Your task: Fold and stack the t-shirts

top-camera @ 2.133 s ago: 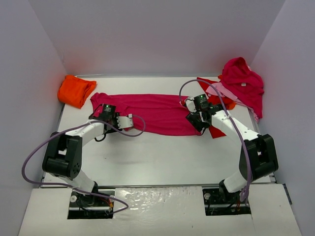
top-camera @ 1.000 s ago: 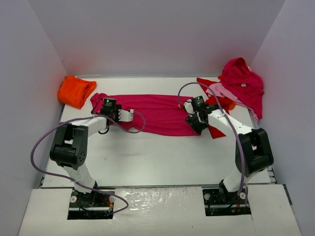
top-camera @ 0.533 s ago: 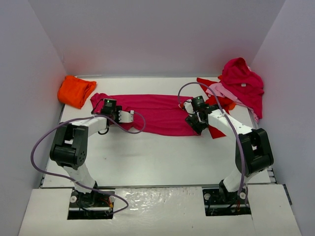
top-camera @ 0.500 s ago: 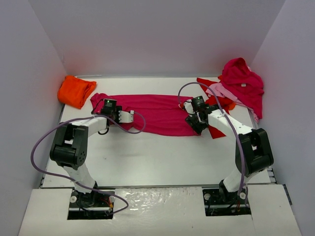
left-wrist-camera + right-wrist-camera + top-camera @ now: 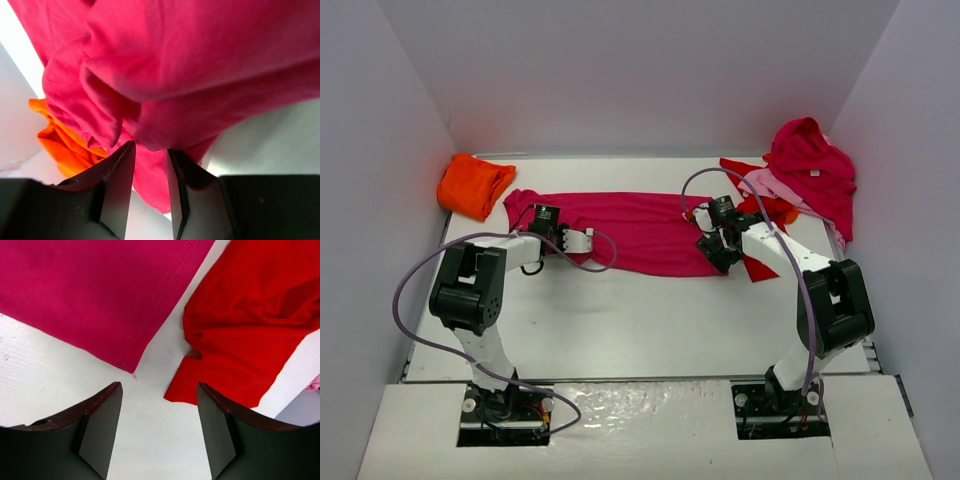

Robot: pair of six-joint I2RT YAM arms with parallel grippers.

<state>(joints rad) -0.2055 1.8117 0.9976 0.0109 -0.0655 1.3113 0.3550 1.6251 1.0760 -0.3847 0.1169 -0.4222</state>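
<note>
A magenta t-shirt (image 5: 630, 225) lies spread across the back middle of the table. My left gripper (image 5: 543, 220) is at its left end, shut on a bunched fold of the magenta fabric (image 5: 200, 60) between its fingers (image 5: 150, 150). My right gripper (image 5: 720, 250) is open and empty just above the table (image 5: 159, 386), at the shirt's right front corner (image 5: 90, 300). A red shirt (image 5: 250, 315) lies close on its other side. A folded orange t-shirt (image 5: 473, 185) sits at the back left; it also shows in the left wrist view (image 5: 55, 140).
A heap of unfolded shirts (image 5: 812, 165), crimson, pink and red, lies at the back right against the wall. The red one (image 5: 767, 210) reaches toward the right gripper. White walls close in the table at the left, back and right.
The left arm's elbow has swung and its cable shifted; the left gripper has barely moved. The right arm has not moved.
</note>
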